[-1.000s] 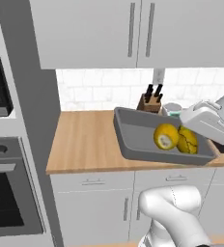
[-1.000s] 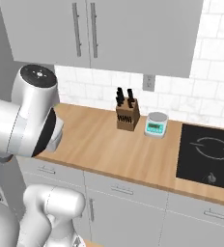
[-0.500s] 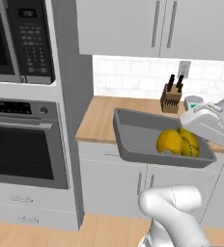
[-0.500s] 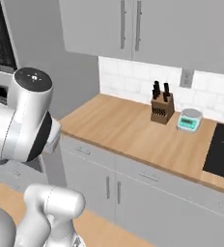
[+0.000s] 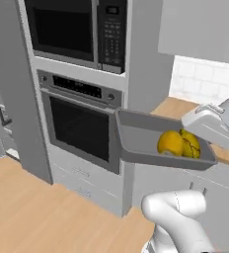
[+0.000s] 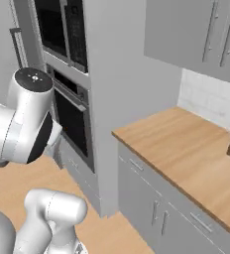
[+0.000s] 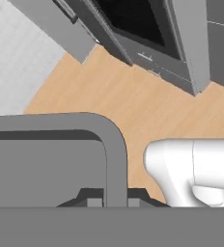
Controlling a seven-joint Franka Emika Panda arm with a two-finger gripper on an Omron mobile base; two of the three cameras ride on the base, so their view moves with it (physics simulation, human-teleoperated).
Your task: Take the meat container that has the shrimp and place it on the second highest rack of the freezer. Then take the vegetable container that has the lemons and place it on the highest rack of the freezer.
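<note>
Base swung left, ovens [image 5: 82, 113] now ahead; hand [image 7: 115, 201] clamped on tray [image 5: 136, 143] rim w/ lemons [image 5: 178, 144].

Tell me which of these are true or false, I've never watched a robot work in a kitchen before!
1. The grey tray holds yellow lemons. True.
2. The tray rests on the wooden counter. False: the gripper, shut on its rim, holds it in the air.
3. A wall oven with a dark window stands behind the tray. True.
4. The tray also holds a shrimp. False: lemons are all that show in it.
5. The oven door hangs open. False: it is closed.
</note>
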